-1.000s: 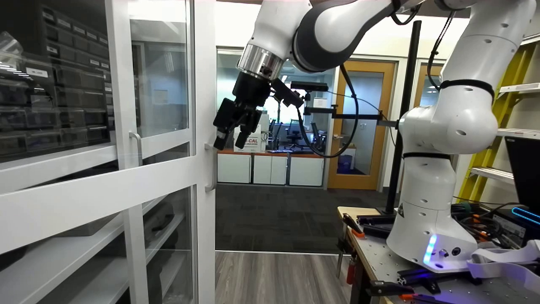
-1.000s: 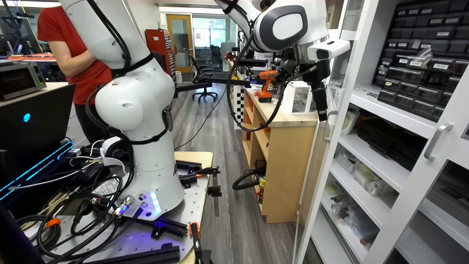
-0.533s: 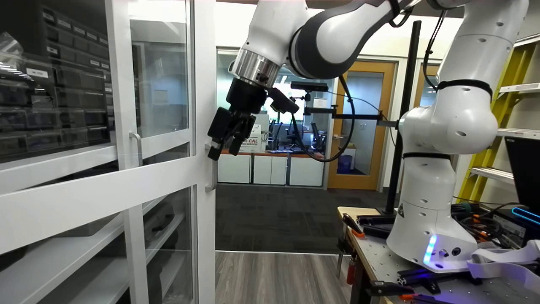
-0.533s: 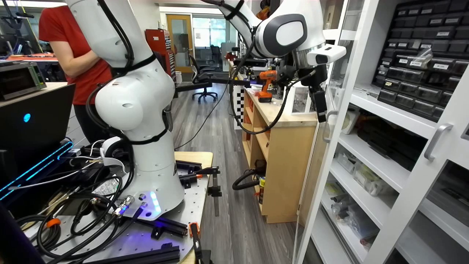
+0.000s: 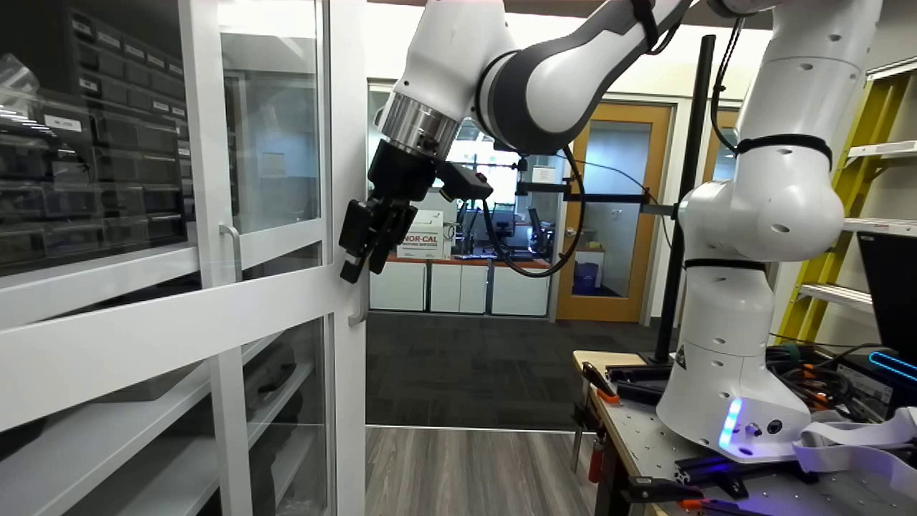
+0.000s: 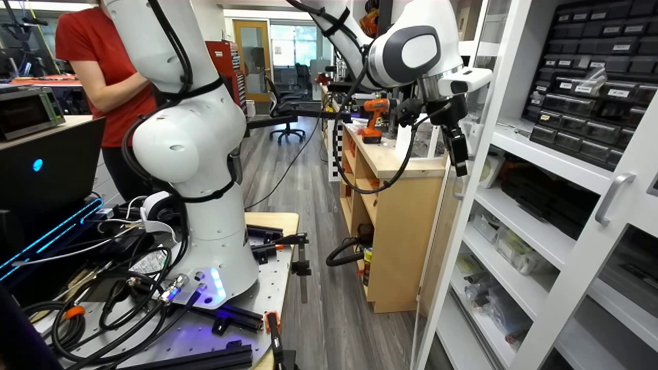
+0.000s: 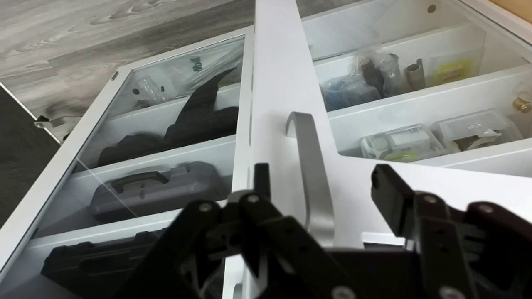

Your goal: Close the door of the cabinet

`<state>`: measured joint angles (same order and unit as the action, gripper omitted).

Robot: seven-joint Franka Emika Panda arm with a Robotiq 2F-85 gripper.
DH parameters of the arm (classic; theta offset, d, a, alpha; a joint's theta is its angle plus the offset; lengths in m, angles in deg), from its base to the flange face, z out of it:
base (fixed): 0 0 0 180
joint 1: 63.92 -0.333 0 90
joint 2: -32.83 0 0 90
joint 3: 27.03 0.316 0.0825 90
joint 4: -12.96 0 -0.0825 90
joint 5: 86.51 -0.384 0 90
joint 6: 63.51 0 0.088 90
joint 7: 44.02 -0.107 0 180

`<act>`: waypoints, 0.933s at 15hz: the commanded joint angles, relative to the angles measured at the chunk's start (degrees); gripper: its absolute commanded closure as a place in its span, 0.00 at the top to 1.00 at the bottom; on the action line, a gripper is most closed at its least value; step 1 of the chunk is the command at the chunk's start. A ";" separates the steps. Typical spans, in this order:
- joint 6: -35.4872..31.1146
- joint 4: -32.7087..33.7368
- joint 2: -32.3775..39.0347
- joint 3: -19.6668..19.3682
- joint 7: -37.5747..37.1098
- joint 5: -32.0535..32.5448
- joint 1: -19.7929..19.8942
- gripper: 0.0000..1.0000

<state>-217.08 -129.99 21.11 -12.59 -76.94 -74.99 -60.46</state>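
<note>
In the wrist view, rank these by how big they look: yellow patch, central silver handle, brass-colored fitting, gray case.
1. Gray case
2. Central silver handle
3. Yellow patch
4. Brass-colored fitting
Nearness enlarges the handle; true sizes are unsure.

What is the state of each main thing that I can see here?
Hand, open
Cabinet door by the hand, swung open
Cabinet door handle, not gripped
Robot base light, lit blue
Laptop, open, glowing blue
Orange drill, standing upright
Wooden office door, appears closed
Grey case, appears shut
</note>
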 commanded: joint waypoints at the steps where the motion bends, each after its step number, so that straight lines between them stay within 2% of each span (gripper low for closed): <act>1: -1.47 1.73 2.20 -0.14 -5.13 6.03 1.23 0.36; 6: -0.73 2.23 2.33 -1.13 -7.95 10.56 0.61 0.04; 14: -0.60 4.18 3.51 -2.39 -8.33 12.29 1.18 0.05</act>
<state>-217.58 -128.20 23.48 -13.18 -84.47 -66.05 -60.16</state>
